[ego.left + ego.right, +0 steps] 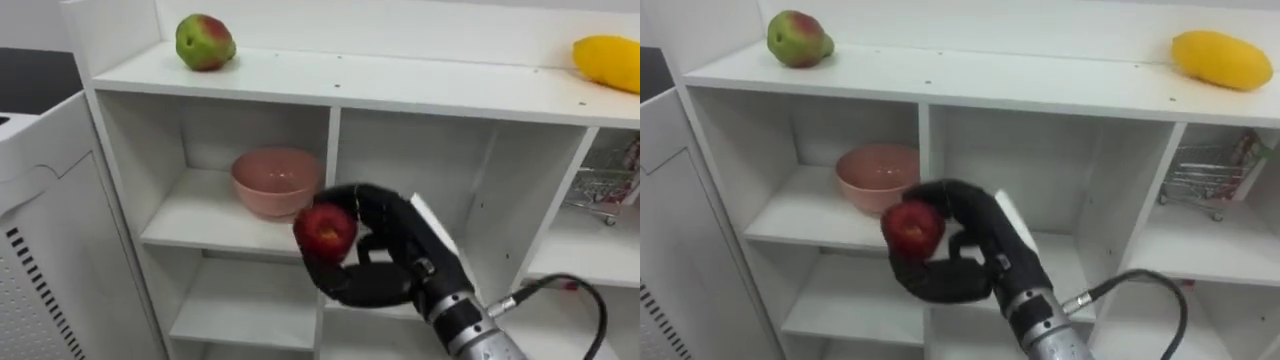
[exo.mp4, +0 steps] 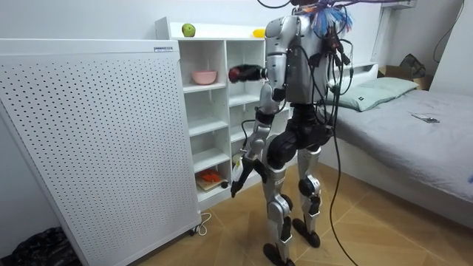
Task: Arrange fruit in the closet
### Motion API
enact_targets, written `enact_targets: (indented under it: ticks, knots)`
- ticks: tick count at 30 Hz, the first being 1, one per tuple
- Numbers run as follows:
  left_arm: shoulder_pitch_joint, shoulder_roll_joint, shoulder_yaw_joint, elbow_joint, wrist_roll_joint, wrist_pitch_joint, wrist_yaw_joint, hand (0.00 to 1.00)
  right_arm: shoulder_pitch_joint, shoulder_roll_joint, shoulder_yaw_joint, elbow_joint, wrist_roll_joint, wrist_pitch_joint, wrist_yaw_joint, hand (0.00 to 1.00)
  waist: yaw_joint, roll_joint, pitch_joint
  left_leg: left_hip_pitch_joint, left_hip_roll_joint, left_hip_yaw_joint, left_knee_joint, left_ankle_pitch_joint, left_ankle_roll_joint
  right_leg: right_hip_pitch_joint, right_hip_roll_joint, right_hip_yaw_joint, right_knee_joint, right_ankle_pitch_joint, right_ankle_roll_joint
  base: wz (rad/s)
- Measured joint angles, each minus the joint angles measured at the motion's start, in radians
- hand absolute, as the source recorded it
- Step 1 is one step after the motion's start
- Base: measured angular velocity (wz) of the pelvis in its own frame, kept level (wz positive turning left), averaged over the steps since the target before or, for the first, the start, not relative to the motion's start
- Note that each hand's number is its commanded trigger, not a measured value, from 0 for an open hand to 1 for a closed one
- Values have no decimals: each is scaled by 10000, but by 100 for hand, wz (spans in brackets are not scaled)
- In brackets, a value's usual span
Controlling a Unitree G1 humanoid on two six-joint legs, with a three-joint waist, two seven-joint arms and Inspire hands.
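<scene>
Panelling (image 1: 40, 250), white and perforated, stands just left of the white closet (image 1: 400, 95). On the left end of the closet's top board lies a green-and-red fruit (image 1: 205, 42). Below it, in the upper left compartment, a pink bowl (image 1: 276, 182) sits near the shelf's front right corner. The red apple (image 1: 326, 230) is off the shelves, in front of the upright divider beside the bowl, with the right hand (image 1: 390, 255) curled around it, fingers over the top and thumb beneath. Further right, a small wire cart (image 1: 590, 190) stands in the upper right compartment, and a yellow fruit (image 1: 608, 62) rests on the top board, roughly above that compartment's left side. In the room view the robot stands facing the closet, its left hand (image 2: 238, 181) hanging by its thigh.
</scene>
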Motion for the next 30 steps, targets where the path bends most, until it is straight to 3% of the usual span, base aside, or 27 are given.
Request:
enact_targets:
  ticks: [3, 7, 11, 14, 17, 20, 22, 25, 30]
  knots:
    - [-110, -19, 20, 195, -75, -67, 141, 0, -1, 291, -190, 1151, -129, -23, -392, 100, -43, 56, 33, -675, 5, -183, 334, 4, 4, -684, -43, -162, 435, -1, 1, 13]
    - [-292, -243, -70, 211, -906, -276, 309, 0, -32, 454, -424, 2524, -350, -133, -1099, 100, -26, 283, 186, -1654, -98, -299, 816, 38, 61, -1662, -250, -404, 1114, -32, -9, 15]
    - [-350, -225, -190, 254, -1781, -486, 610, 0, -144, 517, -434, 3305, -65, -281, -1614, 100, 71, 363, 247, -2673, -210, -195, 1349, 63, 109, -2803, -464, -358, 1828, -106, -5, -3]
    - [-330, -206, -298, 241, -2107, -562, 790, 0, -292, 527, -535, 4088, 968, -353, -1924, 100, 227, 405, 295, -3484, -278, -115, 1858, 60, 150, -3607, -571, -240, 2265, -157, -66, -7]
    - [-279, -249, -485, 283, -2395, -530, 1037, 0, -427, 558, -842, 4728, 2590, -406, -2031, 100, 254, 449, 351, -4358, -334, -89, 2390, 8, 251, -4447, -704, -229, 2823, -304, -153, 4]
    - [-146, -236, -1001, 214, -2850, -453, 1128, 0, -689, 493, -1140, 5639, 5257, -355, -1956, 100, 296, 465, 358, -5129, -331, -80, 2836, -50, 252, -5226, -732, -131, 3231, -367, -181, 3]
    - [-104, -302, -1261, 134, -3228, -308, 1104, 0, -973, 312, -1401, 6227, 7391, -298, -1812, 100, 481, 466, 360, -5584, -338, -9, 3047, -23, 248, -5755, -789, -76, 3520, -375, -215, -5]
    - [-59, -319, -1251, -184, -3288, -176, 1077, 0, -1541, 185, -2025, 6703, 9436, -297, -1670, 100, 617, 487, 353, -6121, -344, 87, 3108, 117, 255, -6371, -881, -77, 3728, -333, -290, 0]
    - [13, -311, -1440, -735, -3711, -92, 1100, 0, -2647, -418, -2216, 7300, 11549, -268, -1616, 100, 758, 506, 345, -6631, -361, 185, 3213, 201, 224, -7013, -967, 8, 4058, -322, -422, 0]
